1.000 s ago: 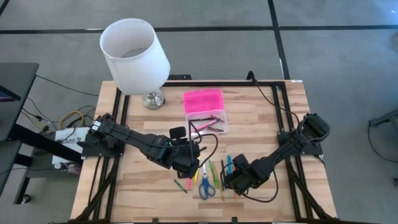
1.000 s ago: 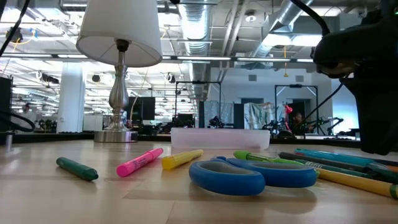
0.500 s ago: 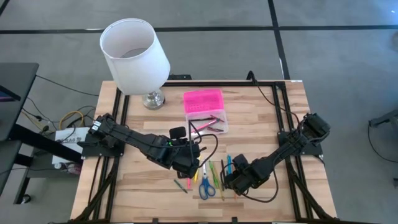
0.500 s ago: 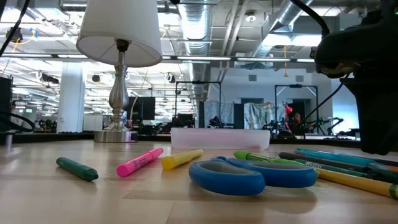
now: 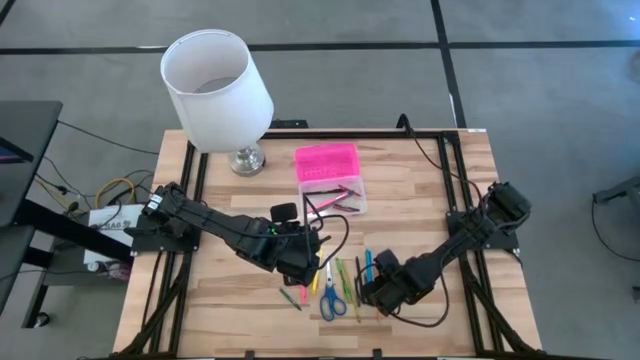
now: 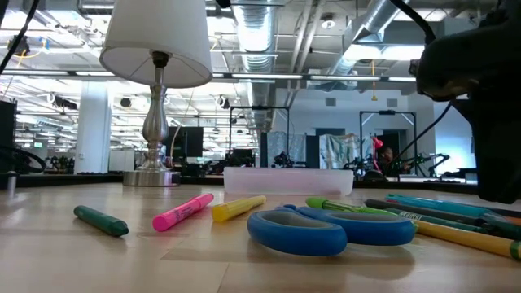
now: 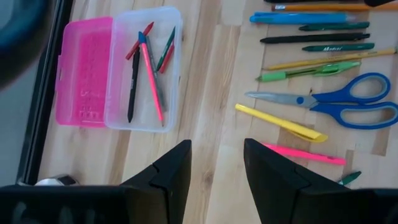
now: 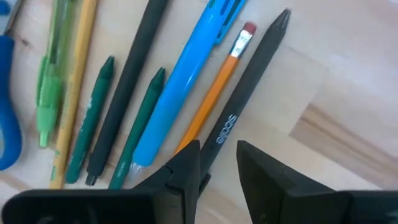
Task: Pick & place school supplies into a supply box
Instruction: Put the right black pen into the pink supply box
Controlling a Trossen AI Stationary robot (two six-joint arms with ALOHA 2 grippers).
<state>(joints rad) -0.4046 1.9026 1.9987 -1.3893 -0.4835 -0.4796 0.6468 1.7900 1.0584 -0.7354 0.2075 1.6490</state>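
Note:
The supply box (image 5: pixel 330 178) lies open on the table's far middle, pink lid (image 7: pixel 84 71) beside the clear base (image 7: pixel 146 68), which holds a few pens. Pens, pencils, markers and blue scissors (image 5: pixel 332 298) lie in a row near the near edge. My left gripper (image 7: pixel 217 168) is open and hovers over bare wood between the box and the row. My right gripper (image 8: pixel 217 165) is low over the row's right end, part open above a black pen (image 8: pixel 249 93). Next to it lie an orange pencil (image 8: pixel 214 93) and a blue pen (image 8: pixel 186 81). My right gripper has the black pen's end (image 8: pixel 214 152) below its two fingers, which come from above. The pen still lies flat on the table among the other pens.
A lamp with a white shade (image 5: pixel 215 90) stands at the far left corner, left of the box. A green marker (image 6: pixel 102 220), a pink highlighter (image 6: pixel 183 212) and a yellow one (image 6: pixel 238 208) lie left of the scissors (image 6: pixel 326 228). Black frame rails (image 5: pixel 195 175) line the table's sides.

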